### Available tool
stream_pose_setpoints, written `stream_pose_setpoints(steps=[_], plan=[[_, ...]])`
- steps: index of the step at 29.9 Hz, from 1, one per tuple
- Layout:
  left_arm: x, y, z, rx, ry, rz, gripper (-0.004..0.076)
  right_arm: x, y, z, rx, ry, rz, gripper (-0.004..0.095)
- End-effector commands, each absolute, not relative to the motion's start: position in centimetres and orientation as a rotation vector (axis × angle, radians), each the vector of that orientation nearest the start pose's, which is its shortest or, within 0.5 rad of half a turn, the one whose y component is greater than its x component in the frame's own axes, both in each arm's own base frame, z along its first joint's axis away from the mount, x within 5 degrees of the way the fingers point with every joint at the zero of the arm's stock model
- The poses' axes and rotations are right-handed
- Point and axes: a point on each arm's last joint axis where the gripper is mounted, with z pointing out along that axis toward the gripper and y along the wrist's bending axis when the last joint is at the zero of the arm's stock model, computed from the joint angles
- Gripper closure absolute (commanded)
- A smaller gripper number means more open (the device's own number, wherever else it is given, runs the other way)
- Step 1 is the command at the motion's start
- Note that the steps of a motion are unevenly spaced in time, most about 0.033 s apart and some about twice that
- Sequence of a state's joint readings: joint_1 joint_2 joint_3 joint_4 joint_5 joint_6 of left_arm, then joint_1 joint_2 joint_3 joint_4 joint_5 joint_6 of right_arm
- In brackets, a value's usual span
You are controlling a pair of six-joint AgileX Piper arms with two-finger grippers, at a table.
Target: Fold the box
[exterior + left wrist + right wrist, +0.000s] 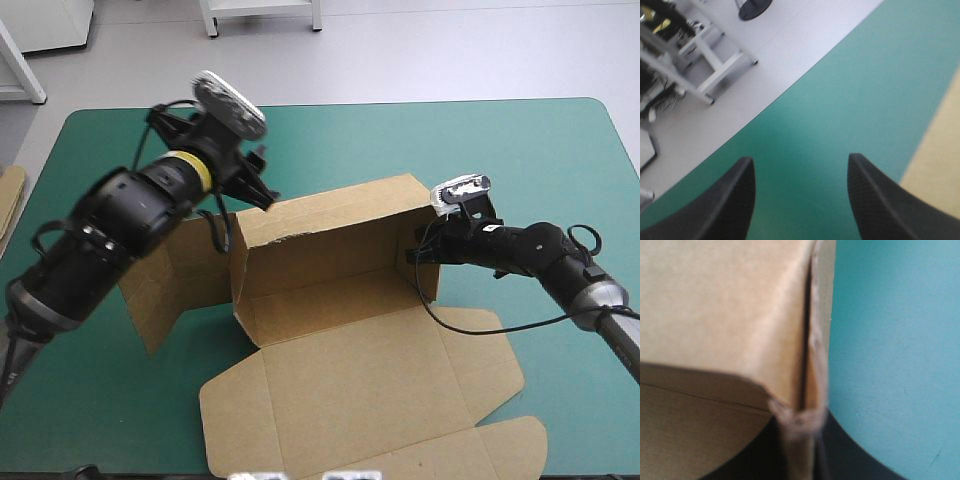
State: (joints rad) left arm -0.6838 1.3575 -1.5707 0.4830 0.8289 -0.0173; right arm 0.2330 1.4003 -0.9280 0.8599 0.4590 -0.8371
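One table [400, 140] with a teal-green cover carries one brown box [340, 300] at its middle. Three of its walls stand raised and the lid [370, 390] lies flat toward the near edge. One more strip of board [10, 200] shows at the table's left edge. Of the two grippers, the left gripper [262, 190] hangs released, fingers [730, 200] apart, above the box's far left corner, and the right gripper [428, 250] clamps the box's right wall.
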Motion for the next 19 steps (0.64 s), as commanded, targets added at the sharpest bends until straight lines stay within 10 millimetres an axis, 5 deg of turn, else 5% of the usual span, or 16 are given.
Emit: stream_pose_setpoints(steps=[1,10,14,19], plan=[[25.5,-9.9,48.8,0.517,1.857,0.122,0.0321,27.6,10.4,29.1,-0.475,2.206,0.582,0.0925],[27.1,4.0,47.9,-0.017,2.009,0.284,0.0321,27.6,10.4,29.1,-0.473,2.209,0.585,0.0925],[26.6,8.4,45.6,-0.192,2.082,0.329,0.0321,27.6,10.4,29.1,-0.473,2.209,0.585,0.0925],[26.2,10.8,41.6,-0.341,2.183,0.280,0.0321,27.6,10.4,29.1,-0.466,2.208,0.580,0.0925]])
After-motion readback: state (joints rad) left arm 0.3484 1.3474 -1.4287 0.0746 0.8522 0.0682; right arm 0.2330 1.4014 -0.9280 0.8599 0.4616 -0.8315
